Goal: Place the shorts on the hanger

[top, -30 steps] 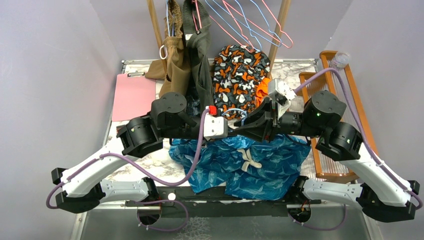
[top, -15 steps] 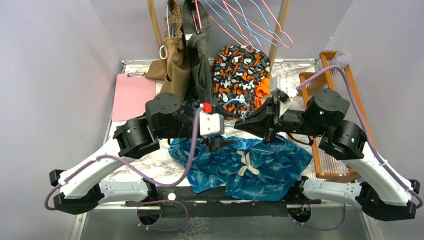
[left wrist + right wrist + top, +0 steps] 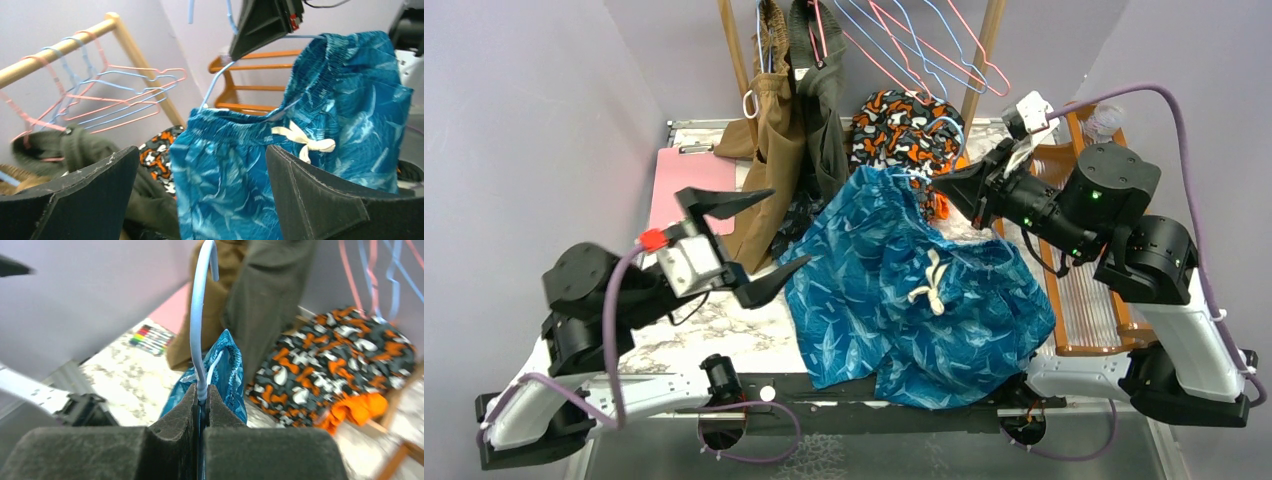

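Nearest, the shorts' point(image 3: 904, 300) hem lies at the surface's point(image 3: 724, 328) near edge. The left jaws gape wide and empty just left of the cloth, facing it. Higher up, the right jaws pinch the hanger's point(image 3: 200, 330) neck, with the waistband draped over its wire. The rail point(image 3: 107, 23) stands beyond, probably the next stop.

Shorts point(image 3: 914, 300): shiny teal-blue, leafy paler-blue print, cream drawstring bow facing up.
Shorts pose: gathered waistband lifted on the wire at 12 o'clock, legs draping toward 6 o'clock.
Hanger point(image 3: 200, 325): thin light-blue wire, 1 hook upright, neck pinched between the closed fingers of the right gripper point(image 3: 201, 392).
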Robot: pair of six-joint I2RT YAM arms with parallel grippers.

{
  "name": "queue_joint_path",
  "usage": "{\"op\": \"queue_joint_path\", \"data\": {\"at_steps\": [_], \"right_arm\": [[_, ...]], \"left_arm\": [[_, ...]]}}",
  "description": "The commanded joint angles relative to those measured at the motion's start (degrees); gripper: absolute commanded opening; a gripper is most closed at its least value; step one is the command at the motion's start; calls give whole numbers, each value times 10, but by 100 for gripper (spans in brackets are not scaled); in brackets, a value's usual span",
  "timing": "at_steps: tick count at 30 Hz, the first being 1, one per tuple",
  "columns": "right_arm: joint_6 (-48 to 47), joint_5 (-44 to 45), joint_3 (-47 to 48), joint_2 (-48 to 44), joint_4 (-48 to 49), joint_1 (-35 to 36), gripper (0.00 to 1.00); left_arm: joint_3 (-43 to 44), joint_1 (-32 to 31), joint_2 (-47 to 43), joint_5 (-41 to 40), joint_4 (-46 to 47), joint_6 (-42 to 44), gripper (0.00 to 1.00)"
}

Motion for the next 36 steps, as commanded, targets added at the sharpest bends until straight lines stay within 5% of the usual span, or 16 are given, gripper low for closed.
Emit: {"op": "queue_joint_path", "data": {"at_steps": [1,6,25,36], "right_arm": [[7,164,1,4,-22,2,1],[15,233,8,33,-19,1,1],[26,216,81,169,49,-1,1],[58,111,84,232,98,-97,1]], "left_arm": [[-74,0,-68,-112,38,-17,99],[-168,0,-118,-187,47,-44,99],[-435,0,-174,-523,79,-193,96],[-430,0,-180,-481,86,-188,95]]}}
